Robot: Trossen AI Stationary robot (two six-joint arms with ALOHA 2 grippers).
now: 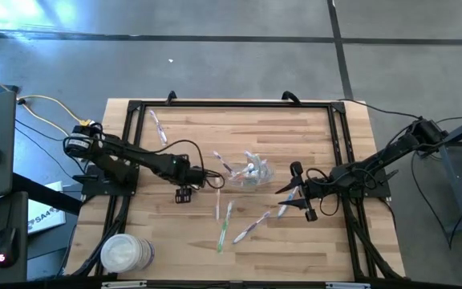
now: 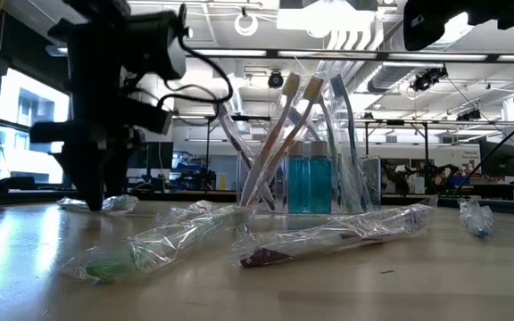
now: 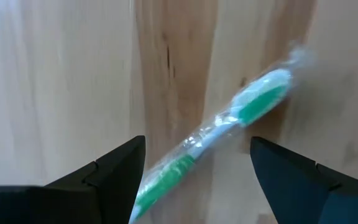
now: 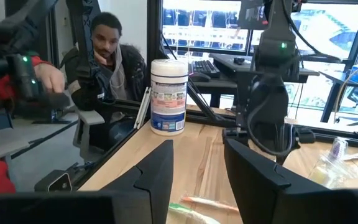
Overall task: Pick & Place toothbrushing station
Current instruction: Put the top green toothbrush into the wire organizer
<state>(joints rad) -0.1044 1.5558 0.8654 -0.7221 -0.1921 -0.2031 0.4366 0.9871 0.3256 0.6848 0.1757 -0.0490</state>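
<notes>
A clear plastic container (image 1: 253,171) (image 2: 309,183) stands mid-table with several toothbrushes upright in it. More wrapped toothbrushes lie flat on the wood in front of it, among them a green one (image 1: 224,230) (image 2: 145,248) and a pale one (image 1: 218,205). My left gripper (image 1: 184,195) (image 3: 197,142) points down, open, just above the table. A wrapped green toothbrush (image 3: 238,115) shows slantwise in the gap between its fingers, untouched. My right gripper (image 1: 285,201) (image 4: 197,152) hangs level to the right of the container, open, with nothing between its fingertips.
A white wipes canister (image 1: 127,253) (image 4: 168,96) stands at the near left corner. Another wrapped toothbrush (image 1: 157,127) lies at the far left. A black frame (image 1: 231,105) borders the table. A person (image 4: 107,56) sits beyond the table's near left corner.
</notes>
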